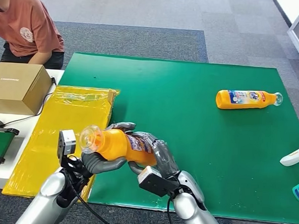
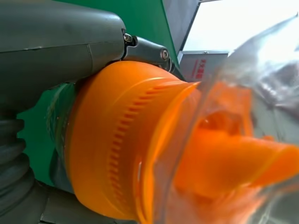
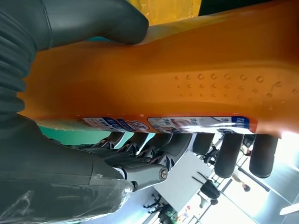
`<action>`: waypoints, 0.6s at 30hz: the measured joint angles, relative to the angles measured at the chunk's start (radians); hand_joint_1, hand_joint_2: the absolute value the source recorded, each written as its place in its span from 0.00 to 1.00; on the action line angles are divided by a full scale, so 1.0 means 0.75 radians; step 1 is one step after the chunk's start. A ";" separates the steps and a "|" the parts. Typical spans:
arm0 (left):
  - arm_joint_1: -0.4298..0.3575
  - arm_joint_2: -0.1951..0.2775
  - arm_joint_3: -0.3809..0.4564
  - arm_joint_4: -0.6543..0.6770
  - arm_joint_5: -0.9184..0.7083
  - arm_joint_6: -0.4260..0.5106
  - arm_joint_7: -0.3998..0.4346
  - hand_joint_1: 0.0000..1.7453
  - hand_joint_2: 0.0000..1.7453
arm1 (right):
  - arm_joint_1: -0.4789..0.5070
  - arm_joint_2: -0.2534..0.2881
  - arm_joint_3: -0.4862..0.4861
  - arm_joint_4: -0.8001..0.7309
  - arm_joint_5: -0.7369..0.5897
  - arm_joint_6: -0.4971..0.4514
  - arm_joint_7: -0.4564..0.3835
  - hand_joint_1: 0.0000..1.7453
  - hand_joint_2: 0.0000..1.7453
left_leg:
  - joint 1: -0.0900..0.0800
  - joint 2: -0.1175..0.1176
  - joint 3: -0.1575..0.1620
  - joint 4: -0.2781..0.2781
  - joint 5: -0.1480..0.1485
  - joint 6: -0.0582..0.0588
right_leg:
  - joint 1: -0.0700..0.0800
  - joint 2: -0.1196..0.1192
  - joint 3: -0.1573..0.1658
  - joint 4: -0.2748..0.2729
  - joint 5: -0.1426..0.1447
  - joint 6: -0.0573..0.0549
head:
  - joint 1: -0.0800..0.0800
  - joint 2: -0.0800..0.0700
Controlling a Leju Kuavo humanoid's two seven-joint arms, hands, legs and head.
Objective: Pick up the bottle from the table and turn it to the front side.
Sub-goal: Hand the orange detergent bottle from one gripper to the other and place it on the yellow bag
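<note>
Both hands have the orange bottle point(image 1: 118, 144) up off the green surface point(image 1: 184, 143) at six o'clock; left hand point(image 1: 100, 162) cradles its neck, right hand point(image 1: 159, 154) clamps its base; label side perhaps facing away.

Two orange bottles: one point(image 1: 116, 144) held above the green mat point(image 1: 198, 159), another point(image 1: 246, 100) lying on the mat's far right. One cardboard box point(image 1: 18, 86) left of the mat, one yellow plastic bag point(image 1: 60, 133) at its left edge.
</note>
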 joint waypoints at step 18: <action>0.144 0.017 0.055 -0.196 -0.966 0.743 -0.094 1.00 1.00 | 0.011 -0.012 -0.257 0.031 -0.106 -0.116 0.139 0.00 1.00 | 0.000 0.000 -0.001 0.000 0.000 0.000 | -0.001 -0.001 -0.001 0.000 0.000 0.001 | 0.000 0.000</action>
